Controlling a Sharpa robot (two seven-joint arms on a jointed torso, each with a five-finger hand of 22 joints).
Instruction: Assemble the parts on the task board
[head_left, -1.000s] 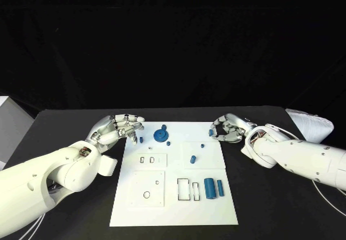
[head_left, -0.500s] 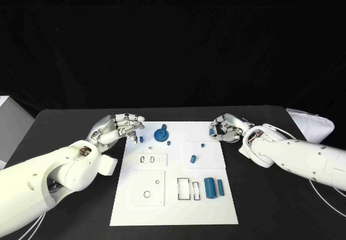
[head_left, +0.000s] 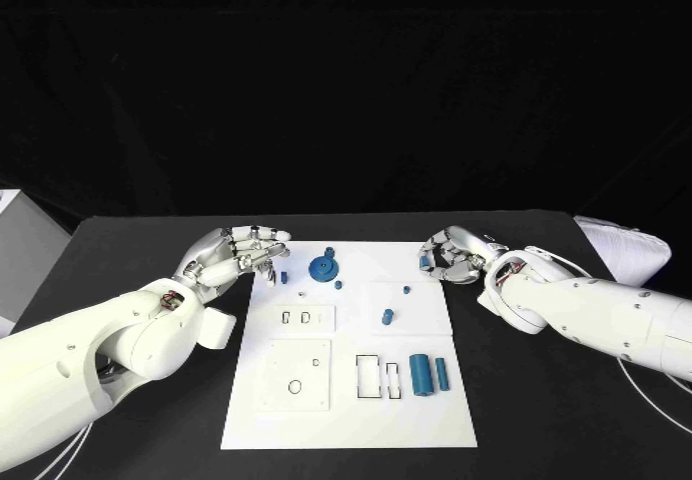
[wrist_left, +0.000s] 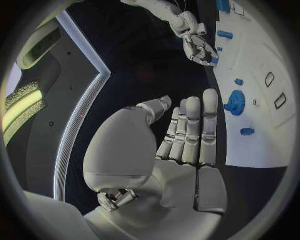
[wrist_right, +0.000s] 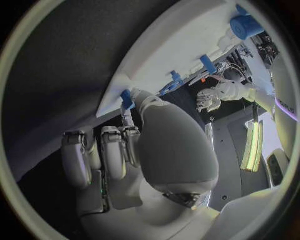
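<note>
Task board (head_left: 346, 410): white plate at the black table's (head_left: 130, 250) middle.
Right hand (head_left: 450, 257): at the board's far right corner, pinching a small blue part (head_left: 424, 265).
Left hand (head_left: 238, 255): at the far left corner, fingers apart, holding nothing.
Blue wheel (head_left: 323, 269): near the board's far edge.

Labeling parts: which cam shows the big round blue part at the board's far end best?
Head view: the round blue part is seen from above, unobstructed, on the task board. The left wrist view shows it clear but bent by the fisheye. In the right wrist view I cannot pick it out with certainty.
</note>
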